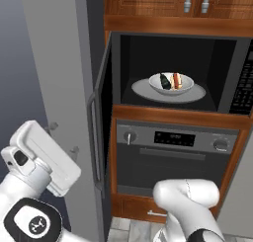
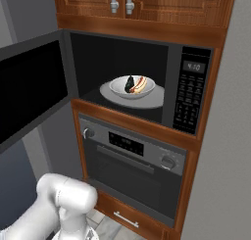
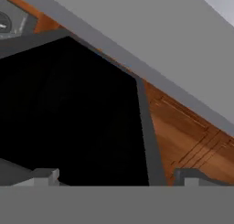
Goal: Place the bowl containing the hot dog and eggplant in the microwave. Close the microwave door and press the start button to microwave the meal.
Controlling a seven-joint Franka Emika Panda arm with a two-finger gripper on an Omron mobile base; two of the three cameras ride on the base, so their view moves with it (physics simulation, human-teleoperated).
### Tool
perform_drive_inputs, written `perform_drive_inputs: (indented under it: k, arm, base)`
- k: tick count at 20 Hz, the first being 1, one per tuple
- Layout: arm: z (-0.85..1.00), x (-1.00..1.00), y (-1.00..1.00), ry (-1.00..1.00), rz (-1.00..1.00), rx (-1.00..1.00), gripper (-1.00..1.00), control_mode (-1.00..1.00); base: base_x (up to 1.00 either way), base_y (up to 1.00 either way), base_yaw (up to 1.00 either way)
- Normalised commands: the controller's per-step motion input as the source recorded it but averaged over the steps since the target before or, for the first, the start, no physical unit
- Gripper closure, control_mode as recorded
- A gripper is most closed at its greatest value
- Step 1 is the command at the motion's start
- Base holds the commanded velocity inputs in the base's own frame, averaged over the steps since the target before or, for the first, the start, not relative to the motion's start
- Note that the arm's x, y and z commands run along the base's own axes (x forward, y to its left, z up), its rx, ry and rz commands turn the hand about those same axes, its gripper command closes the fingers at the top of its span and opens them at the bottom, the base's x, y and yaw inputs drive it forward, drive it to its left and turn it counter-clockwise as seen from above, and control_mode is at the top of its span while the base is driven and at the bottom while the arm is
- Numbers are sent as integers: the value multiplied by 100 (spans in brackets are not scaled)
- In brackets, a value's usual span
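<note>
Inside the microwave (image 1: 178, 75) we see the bowl (image 1: 171, 84) resting on the round white turntable plate (image 1: 168, 93), with the eggplant (image 1: 164, 81) on its left and the hot dog (image 1: 177, 80) beside it on its right. We find the microwave door (image 1: 101, 122) swung wide open to the left, its long vertical bar handle (image 1: 93, 137) facing outward. Below the microwave sits the steel oven (image 1: 175, 159), set in wooden cabinetry. In the hand view our gripper (image 3: 116, 176) has its finger tips (image 3: 45, 176) spread wide, holding nothing, still clear of the door's dark glass, beside its grey frame
</note>
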Motion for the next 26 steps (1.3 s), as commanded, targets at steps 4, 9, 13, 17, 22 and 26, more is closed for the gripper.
perform_drive_inputs:
  k: [4,9,13,17,22,26]
  arm:
    - [-10,79,47,20,-23,-13,-100,-100]
    - [-1,85,11,18,-25,-8,-100,-100]
    - [-6,80,0,17,-25,-5,-100,-100]
    - [-1,15,-71,11,-28,0,-100,-100]
    - [0,-23,-100,0,-24,5,-100,-100]
    - [0,-36,-100,0,-14,13,-100,-100]
  base:
    - [0,0,0]
    - [0,0,0]
    - [0,0,0]
    - [0,0,0]
    - [0,0,0]
    - [0,0,0]
